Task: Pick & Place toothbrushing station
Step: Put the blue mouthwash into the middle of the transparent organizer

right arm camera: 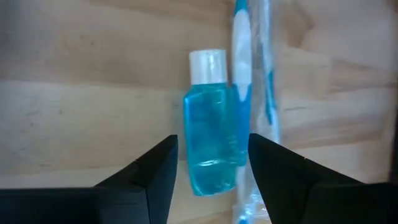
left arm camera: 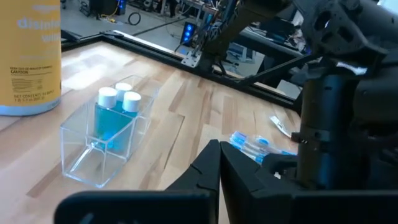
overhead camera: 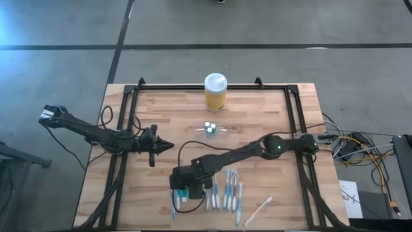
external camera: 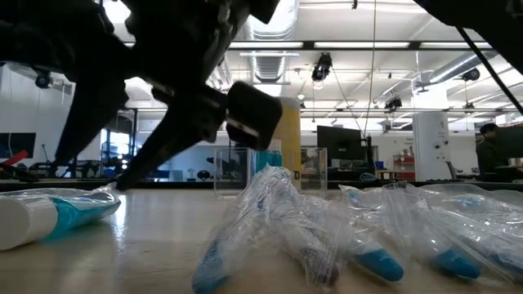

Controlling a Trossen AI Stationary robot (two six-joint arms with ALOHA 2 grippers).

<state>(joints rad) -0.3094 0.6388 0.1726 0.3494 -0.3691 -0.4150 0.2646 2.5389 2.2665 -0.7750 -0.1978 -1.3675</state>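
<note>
The toothbrushing station (overhead camera: 210, 128), a small clear plastic holder (left arm camera: 106, 140), stands on its base at the table's middle with three white-capped blue bottles (left arm camera: 118, 112) upright in it. My left gripper (overhead camera: 164, 145) hovers shut to the holder's left, pointing toward it (left arm camera: 219, 155). My right gripper (overhead camera: 187, 191) is low over the table's near edge, open. In the right wrist view its fingers (right arm camera: 211, 168) stand on either side of a fourth blue bottle (right arm camera: 208, 124) that lies flat on the wood. I see no touch.
A yellow jar with a white lid (overhead camera: 215, 92) stands at the far edge. Several wrapped toothbrushes (overhead camera: 226, 190) lie in a row right of my right gripper, one (right arm camera: 241, 74) against the lying bottle. A loose toothbrush (overhead camera: 261, 209) lies nearer the front right, a wrapped one (external camera: 49, 216) nearby.
</note>
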